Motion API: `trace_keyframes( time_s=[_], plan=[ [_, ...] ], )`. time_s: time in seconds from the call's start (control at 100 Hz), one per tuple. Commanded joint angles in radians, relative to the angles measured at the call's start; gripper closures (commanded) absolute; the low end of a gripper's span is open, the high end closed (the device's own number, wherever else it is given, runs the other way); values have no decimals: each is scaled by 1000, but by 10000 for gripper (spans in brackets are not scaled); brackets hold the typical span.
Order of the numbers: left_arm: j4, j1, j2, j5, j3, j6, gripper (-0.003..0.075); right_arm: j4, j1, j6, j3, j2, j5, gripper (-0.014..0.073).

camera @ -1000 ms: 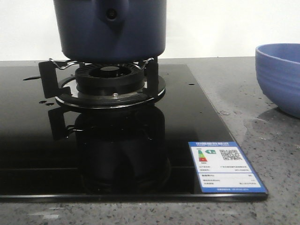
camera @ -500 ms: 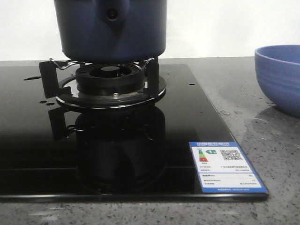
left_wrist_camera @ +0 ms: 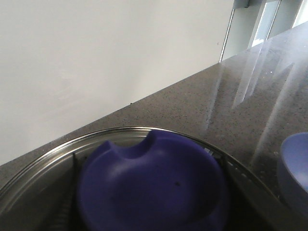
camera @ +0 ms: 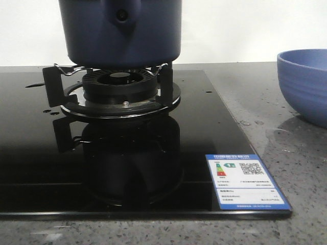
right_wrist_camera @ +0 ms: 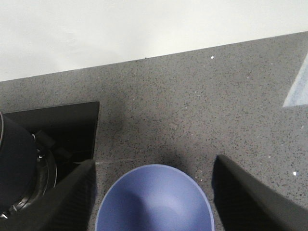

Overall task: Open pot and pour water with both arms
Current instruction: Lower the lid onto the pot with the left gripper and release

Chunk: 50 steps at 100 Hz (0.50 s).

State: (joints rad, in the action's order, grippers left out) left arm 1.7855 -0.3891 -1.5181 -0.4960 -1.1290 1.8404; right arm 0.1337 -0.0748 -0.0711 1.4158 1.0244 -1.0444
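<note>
On the burner [camera: 120,84] at left, the pot [camera: 120,30] sits as it did a second ago; its lid [left_wrist_camera: 154,187] is close under the left wrist (left claw unseen). Right gripper [right_wrist_camera: 154,192] straddles the bowl [right_wrist_camera: 154,199], fingers wide, holding nothing. Opening looks unstarted.

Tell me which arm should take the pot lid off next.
Left, probably. Its wrist camera looks down at a slant on the blue lid knob atop the pot. The right claw hangs open over the bowl, beside the stove.
</note>
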Motion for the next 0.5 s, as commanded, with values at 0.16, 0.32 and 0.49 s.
trace_keyframes(
  time_s=[0.16,0.32,0.49],
  plan=[
    [57,8,30,-14,-28,2,246,8,-4,10,31,-18,27,132],
    [57,32,101,-16,-28,-20,246,8,-2,49,23,-52,53,134],
    [30,71,242,-16,-2,-91,279,1,2,50,-78,-144,101,134]
  ],
)
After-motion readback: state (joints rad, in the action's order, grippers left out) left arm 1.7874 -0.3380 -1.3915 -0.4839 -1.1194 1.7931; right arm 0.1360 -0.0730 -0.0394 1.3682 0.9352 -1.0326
